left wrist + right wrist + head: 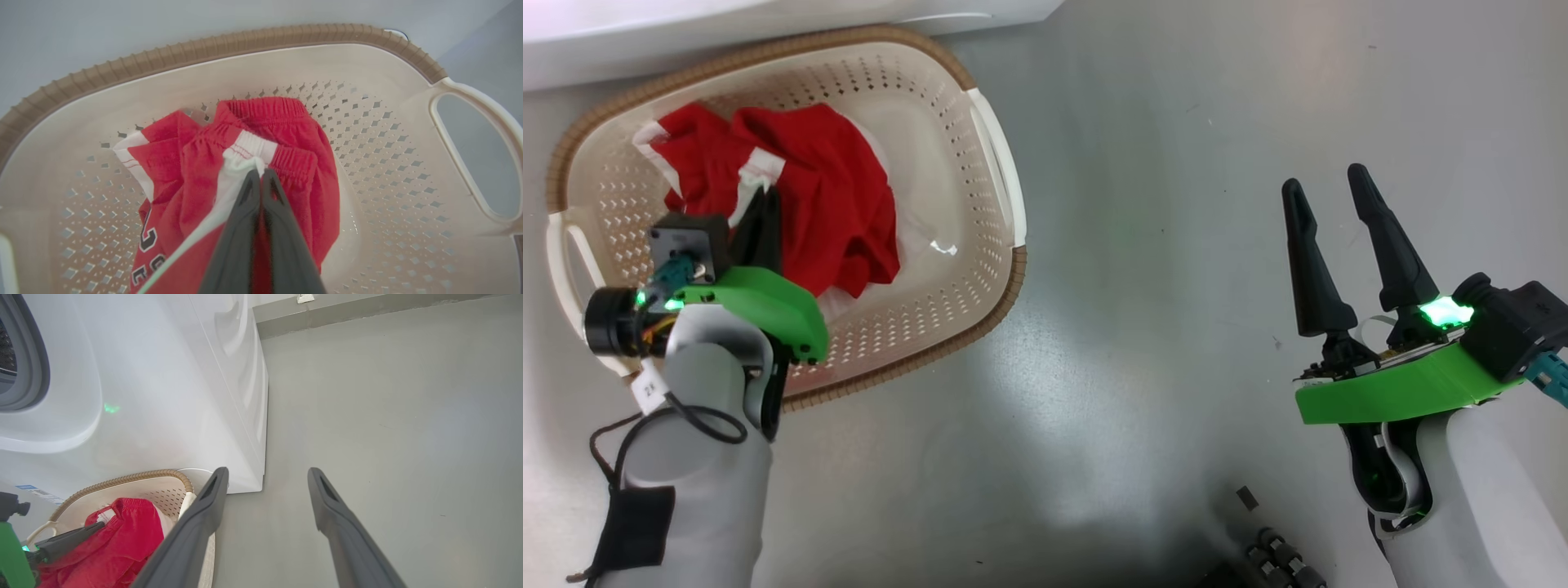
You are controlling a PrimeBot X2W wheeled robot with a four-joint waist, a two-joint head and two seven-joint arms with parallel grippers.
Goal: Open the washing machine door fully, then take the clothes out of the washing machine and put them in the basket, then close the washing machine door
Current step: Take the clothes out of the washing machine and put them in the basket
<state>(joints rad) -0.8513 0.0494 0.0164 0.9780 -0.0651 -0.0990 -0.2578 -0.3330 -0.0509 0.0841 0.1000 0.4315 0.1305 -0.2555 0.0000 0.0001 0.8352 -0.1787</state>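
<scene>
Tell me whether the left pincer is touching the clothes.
Touching. The left wrist view shows the left pincer shut on the white trim of the clothes, above the basket floor.

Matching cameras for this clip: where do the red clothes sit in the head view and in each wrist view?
Head view: clothes upper left, inside the basket.
Left wrist view: clothes at centre, pinched by the left gripper.
Right wrist view: clothes in the bottom-left corner.
Shared landmark: the basket's brown rim.
</scene>
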